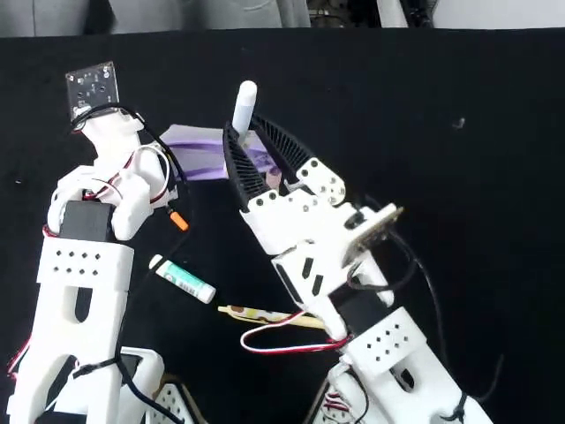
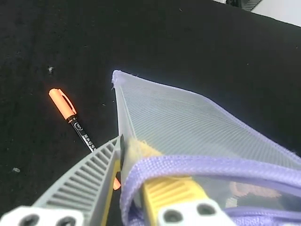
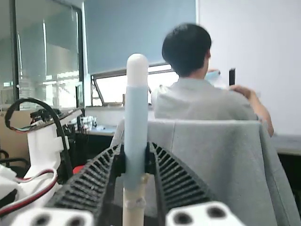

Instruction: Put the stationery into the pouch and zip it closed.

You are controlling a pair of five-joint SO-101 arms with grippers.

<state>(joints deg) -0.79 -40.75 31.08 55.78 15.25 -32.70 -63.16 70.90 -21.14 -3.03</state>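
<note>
The purple-trimmed mesh pouch [image 1: 199, 152] lies at the back middle of the black table. My left gripper [image 1: 172, 170] is shut on its edge, and the left wrist view shows the pouch [image 2: 188, 122] pinched at the purple rim by that gripper [image 2: 123, 141]. My right gripper [image 1: 243, 146] is over the right end of the pouch, shut on a pale blue pen with a white cap [image 1: 244, 104] that stands upright. In the right wrist view the pen [image 3: 136, 108] rises between the black ribbed fingers [image 3: 101, 172] of the gripper [image 3: 136, 157].
An orange-capped black pen [image 2: 70, 113] lies beside the pouch, its cap [image 1: 179, 221] showing by the left arm. A white and green stick [image 1: 183, 279] and a yellow patterned pen [image 1: 269, 315] lie on the table [image 1: 459, 177] nearer the front, between the arm bases.
</note>
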